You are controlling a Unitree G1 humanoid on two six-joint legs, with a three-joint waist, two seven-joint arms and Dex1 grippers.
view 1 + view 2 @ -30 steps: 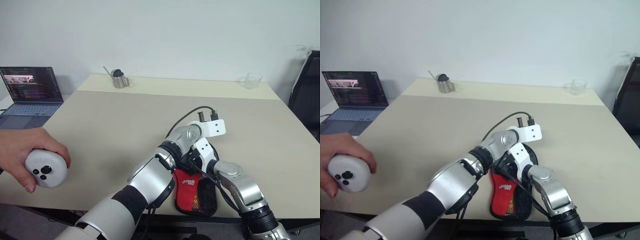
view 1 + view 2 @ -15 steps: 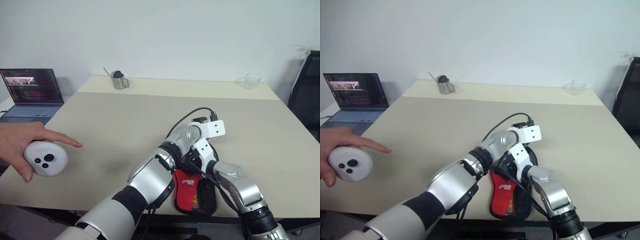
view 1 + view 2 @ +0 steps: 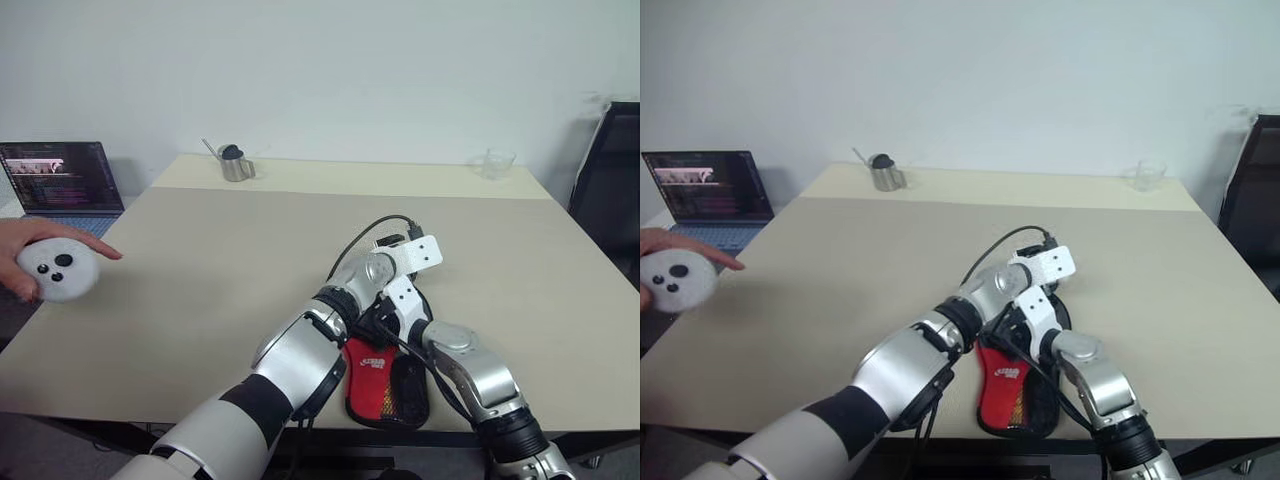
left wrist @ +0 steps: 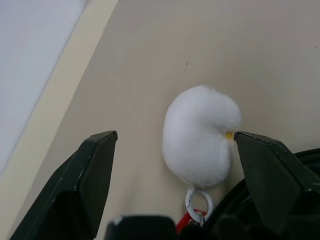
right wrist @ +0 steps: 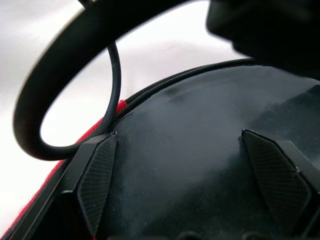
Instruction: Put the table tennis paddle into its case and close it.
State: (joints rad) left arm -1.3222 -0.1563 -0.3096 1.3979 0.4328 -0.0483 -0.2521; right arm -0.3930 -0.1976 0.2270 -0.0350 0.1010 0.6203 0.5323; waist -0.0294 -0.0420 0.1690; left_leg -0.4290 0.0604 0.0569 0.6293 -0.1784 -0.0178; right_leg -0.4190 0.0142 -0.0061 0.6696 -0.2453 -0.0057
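The case (image 3: 388, 375) is lying at the desk's (image 3: 200, 270) near edge. The left hand (image 4: 172, 165) is hovering spread over its white pompom zip pull (image 4: 200, 135), grasping nothing. The right hand (image 5: 195, 165) is spread over the black fabric, probably steadying it.

White lettering stood on the red panel of the case (image 3: 385, 372) near the table's front edge, but it was too small to be read letter by letter. The laptop (image 3: 58, 176) at the far left showed rows of coloured text on a dark screen, with a pale strip across the top, and none of it could be made out. The white controller (image 3: 57, 270) held in a person's hand (image 3: 22, 240) carried dark round buttons without any legible marking. Nothing else in the views bore writing that could be read
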